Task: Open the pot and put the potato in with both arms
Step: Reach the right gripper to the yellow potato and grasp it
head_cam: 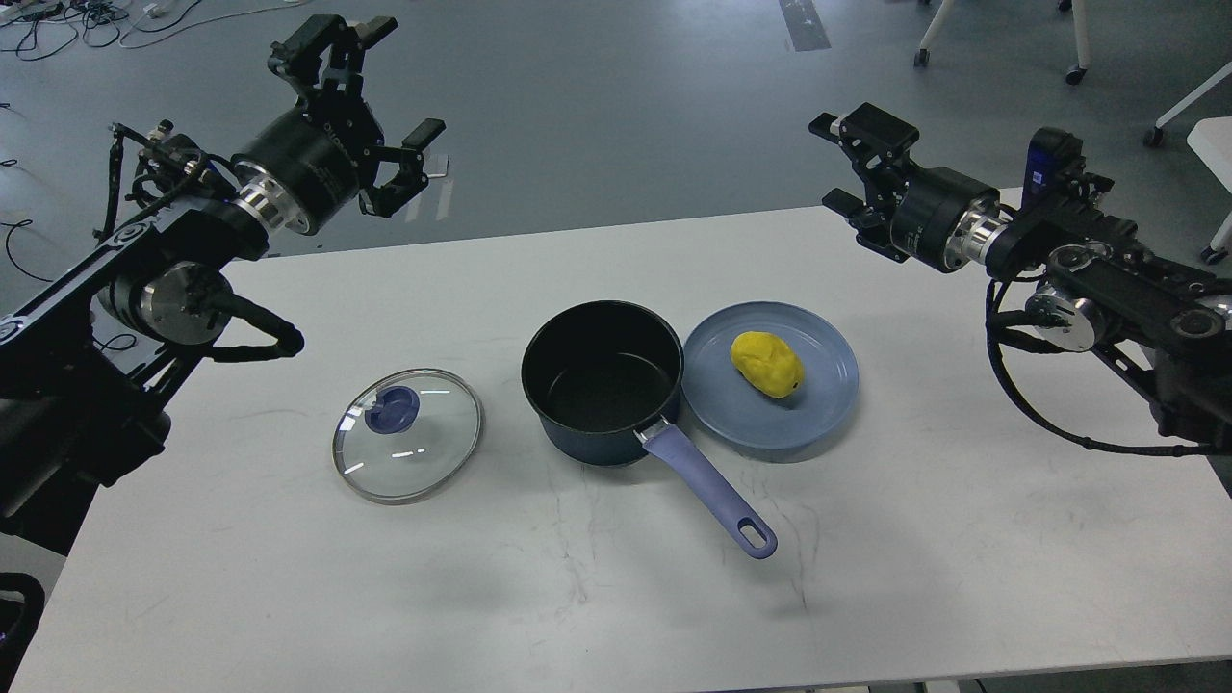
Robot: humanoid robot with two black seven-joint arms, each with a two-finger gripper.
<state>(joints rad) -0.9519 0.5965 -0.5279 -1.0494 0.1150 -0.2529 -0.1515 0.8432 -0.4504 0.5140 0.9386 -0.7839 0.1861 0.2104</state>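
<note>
The dark navy pot (pixel 602 383) stands uncovered at the table's middle, its black inside bare, its lavender handle (pixel 710 487) pointing toward the front right. Its glass lid (pixel 407 434) with a blue knob lies flat on the table to the pot's left. The yellow potato (pixel 767 363) lies on a blue-grey plate (pixel 818 404) that touches the pot's right side. My left gripper (pixel 390 91) is open and empty, raised above the table's far left edge. My right gripper (pixel 835 162) is open and empty, raised above the far right edge.
The white table (pixel 616 597) has bare surface in front of the pot and along both sides. Grey floor lies beyond its far edge, with cables at the far left and chair legs (pixel 1078 48) at the far right.
</note>
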